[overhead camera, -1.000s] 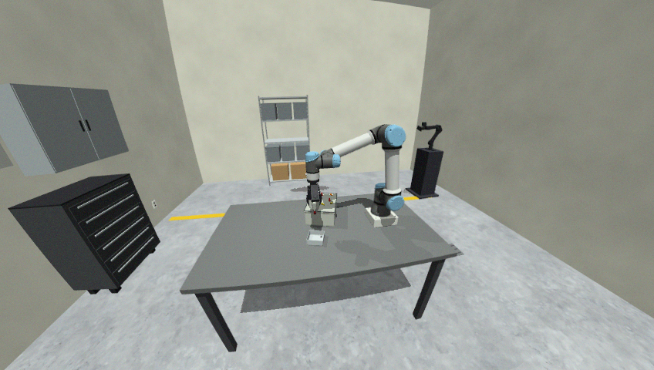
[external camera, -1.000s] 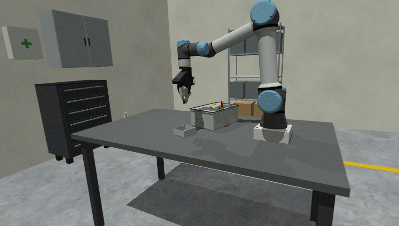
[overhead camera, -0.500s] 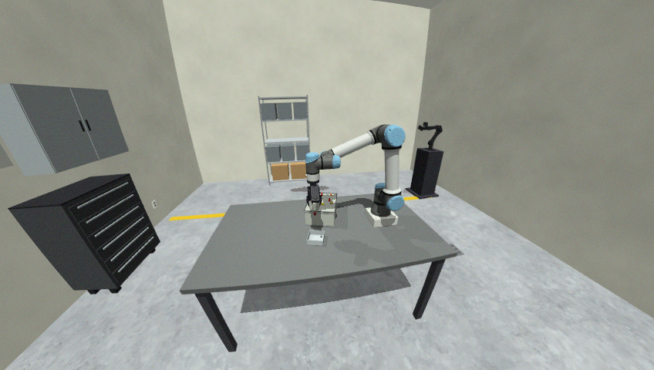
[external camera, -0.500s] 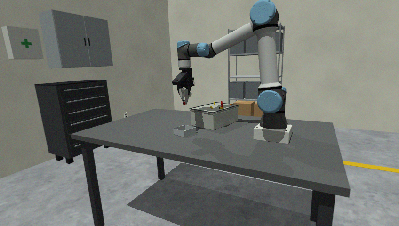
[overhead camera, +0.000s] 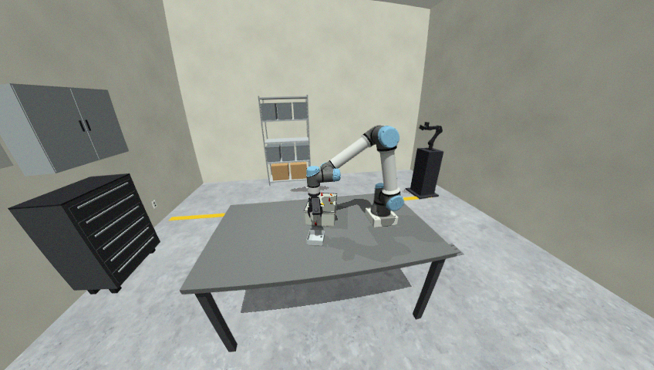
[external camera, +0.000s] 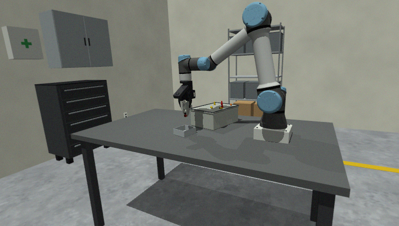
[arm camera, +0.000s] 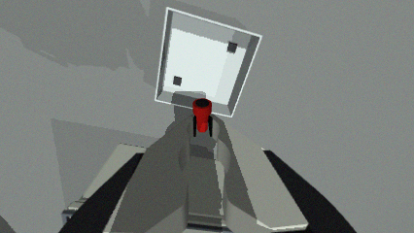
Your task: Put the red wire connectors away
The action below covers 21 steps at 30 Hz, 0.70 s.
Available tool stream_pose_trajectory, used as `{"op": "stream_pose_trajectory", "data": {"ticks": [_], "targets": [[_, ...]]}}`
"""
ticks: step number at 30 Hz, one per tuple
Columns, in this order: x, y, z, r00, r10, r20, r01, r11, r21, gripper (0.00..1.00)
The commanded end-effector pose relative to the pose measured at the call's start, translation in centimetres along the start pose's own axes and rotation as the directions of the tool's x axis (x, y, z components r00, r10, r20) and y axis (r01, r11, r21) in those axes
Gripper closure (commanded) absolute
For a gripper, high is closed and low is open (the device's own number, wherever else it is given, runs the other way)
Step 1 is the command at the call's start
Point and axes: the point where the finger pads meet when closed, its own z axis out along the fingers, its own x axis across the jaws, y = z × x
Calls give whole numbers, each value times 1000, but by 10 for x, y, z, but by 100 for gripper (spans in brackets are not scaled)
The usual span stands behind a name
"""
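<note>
While the arm [external camera: 260,55] reaches out over the table [external camera: 139,134], we see the gripper [arm camera: 202,130] pointing down, its jaws clenched on a red connector [arm camera: 201,114]. The connector sticks out past the fingertips, open end forward. In the wrist view it sits at the near edge of the box [arm camera: 167,53], a small open steel tray with a pale floor and two dark marks inside. From the side, we see the connector hanging in the air above the box [external camera: 183,130], not touching it.

The box rests on the table just in front of the case [external camera: 214,118], and we cannot tell whether the two touch. On the case's lid [external camera: 207,107] we make out another red connector [external camera: 221,104] standing upright, with small yellow pieces [external camera: 214,103] near it.

The arm's base [external camera: 288,130] stands on the table, apart from the case. Behind it we see a shelf rack [external camera: 283,50] against the wall.
</note>
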Motion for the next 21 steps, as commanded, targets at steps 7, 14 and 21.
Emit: {"op": "stream_pose_trajectory", "data": {"ticks": [7,14,21], "targets": [[4,-1,68,1000,0,-7,0,1000,1,100],[4,-1,86,1000,0,-7,0,1000,1,100],[4,-1,86,1000,0,-7,0,1000,1,100]]}}
